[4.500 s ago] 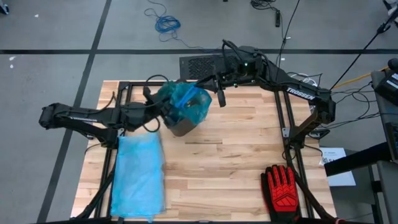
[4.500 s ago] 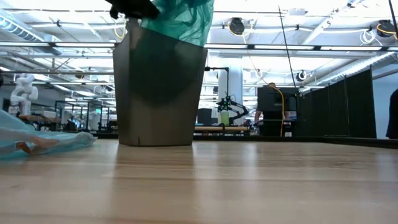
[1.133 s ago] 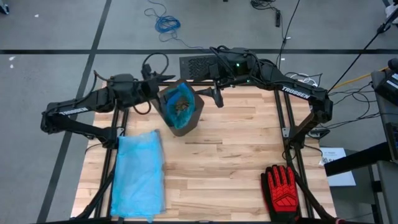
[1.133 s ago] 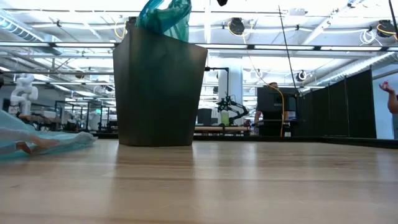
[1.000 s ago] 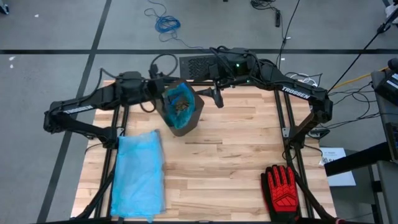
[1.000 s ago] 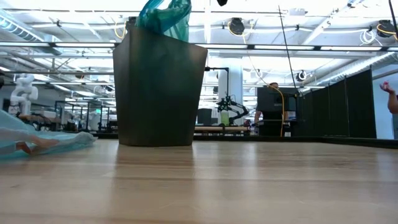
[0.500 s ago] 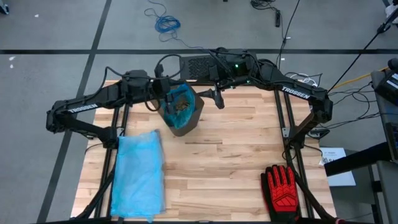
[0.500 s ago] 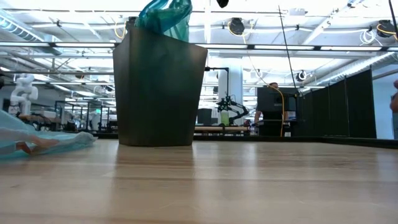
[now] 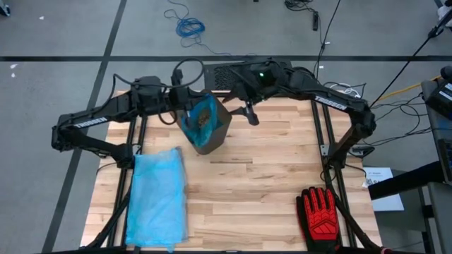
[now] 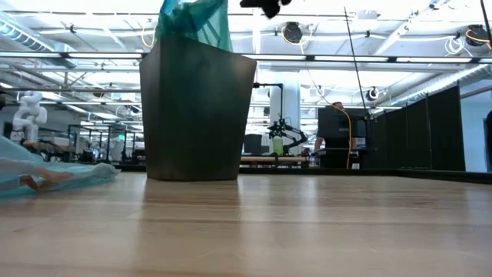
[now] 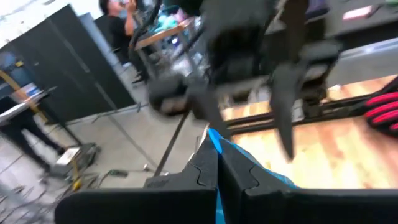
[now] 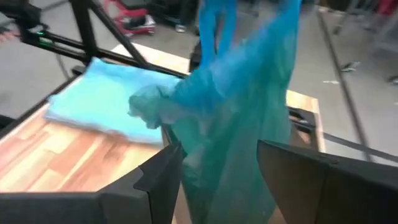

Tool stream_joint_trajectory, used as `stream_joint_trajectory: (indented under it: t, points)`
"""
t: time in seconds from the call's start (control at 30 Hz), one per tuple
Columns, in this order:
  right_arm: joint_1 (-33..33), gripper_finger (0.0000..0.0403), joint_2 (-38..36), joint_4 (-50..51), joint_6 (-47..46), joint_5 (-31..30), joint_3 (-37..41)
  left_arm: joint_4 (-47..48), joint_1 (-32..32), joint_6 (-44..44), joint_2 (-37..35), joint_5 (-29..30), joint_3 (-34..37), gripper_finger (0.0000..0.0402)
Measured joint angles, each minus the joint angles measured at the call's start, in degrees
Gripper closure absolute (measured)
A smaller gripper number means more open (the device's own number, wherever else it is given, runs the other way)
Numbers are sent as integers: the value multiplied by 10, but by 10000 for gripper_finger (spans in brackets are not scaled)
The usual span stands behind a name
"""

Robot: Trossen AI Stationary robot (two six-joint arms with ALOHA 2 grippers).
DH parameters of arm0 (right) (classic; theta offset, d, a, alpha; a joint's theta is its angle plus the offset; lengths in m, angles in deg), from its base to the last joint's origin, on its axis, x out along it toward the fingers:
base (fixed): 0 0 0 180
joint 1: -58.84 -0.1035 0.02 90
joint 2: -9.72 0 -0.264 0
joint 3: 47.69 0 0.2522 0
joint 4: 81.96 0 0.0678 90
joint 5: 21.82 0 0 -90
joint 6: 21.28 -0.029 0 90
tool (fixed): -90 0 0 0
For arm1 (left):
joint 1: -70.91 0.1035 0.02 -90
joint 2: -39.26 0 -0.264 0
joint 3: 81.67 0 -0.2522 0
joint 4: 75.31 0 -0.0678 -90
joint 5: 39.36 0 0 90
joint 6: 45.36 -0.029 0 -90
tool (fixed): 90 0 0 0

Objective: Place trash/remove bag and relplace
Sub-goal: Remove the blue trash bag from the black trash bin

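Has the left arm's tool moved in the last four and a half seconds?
Yes. The left tool went from the bin's near-left side to its far-left rim, pinching the blue bag.

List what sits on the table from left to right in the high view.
Folded blue bags → dark trash bin with its blue bag pinched by the left gripper → right gripper → red-and-black glove.

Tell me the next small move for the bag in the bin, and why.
Probably the left gripper should lift the bag straight up. Its fingers look shut on the bag's edge, the bag's top already stands above the bin rim, and the right gripper is open beside the raised bag, so it could next close on the other side.
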Motion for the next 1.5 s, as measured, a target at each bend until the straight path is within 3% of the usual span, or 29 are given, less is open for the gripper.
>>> stream_joint_trajectory:
  t: [0.27, 0.53, 0.67, 0.8, 0.87, 1.5]
  points:
    - [13, 185, 90, -141, -69, 131, 0, 33, 0, 13, 0, -31, -19, 400]
    - [4, 173, 125, -244, -125, 135, 0, 59, 0, 15, 0, -31, -19, 401]
    - [-14, 223, 148, -246, -128, 122, 0, 52, 0, 14, 0, -30, -19, 401]
    - [-27, 356, 161, -249, -124, 83, 0, 49, 0, 14, 0, -30, -19, 401]
    - [-32, 387, 164, -256, -122, 67, 0, 41, 0, 13, 0, -29, -19, 401]
    - [-31, 403, 172, -217, -131, -14, 0, 14, 0, 14, -97, -21, -18, 401]
